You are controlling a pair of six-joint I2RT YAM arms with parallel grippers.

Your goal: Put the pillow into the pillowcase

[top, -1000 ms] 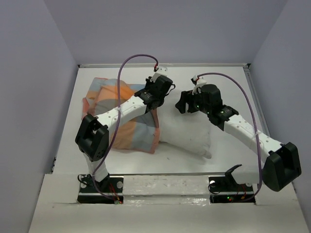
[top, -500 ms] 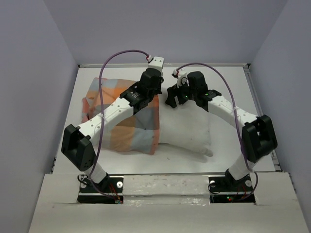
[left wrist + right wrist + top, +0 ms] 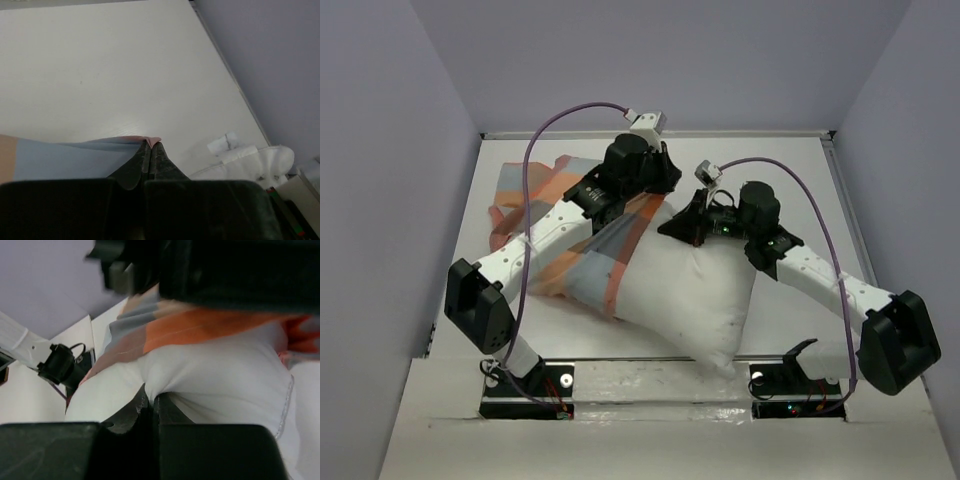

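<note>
The white pillow (image 3: 705,300) lies slantwise mid-table, its far end tucked into the checked pillowcase (image 3: 585,255). My left gripper (image 3: 663,176) is shut on the pillowcase's edge and holds it up at the back. In the left wrist view the gripper (image 3: 151,144) pinches a pink-and-blue fold of the pillowcase (image 3: 65,157). My right gripper (image 3: 680,226) is shut on the pillow's upper edge beside the case's mouth. Its wrist view shows the gripper (image 3: 152,399) clamping a pinch of the white pillow (image 3: 225,375) below the pillowcase's orange band (image 3: 200,325).
The white table (image 3: 790,170) has a raised rim at the back and right, and purple walls stand close on three sides. The left gripper (image 3: 225,270) hangs just behind the right gripper. The pillow's near corner reaches the front edge by the arm bases.
The right gripper has shut on the pillow and moved to the left. The left gripper lifted the pillowcase's edge. The pillow has swung toward the front edge.
</note>
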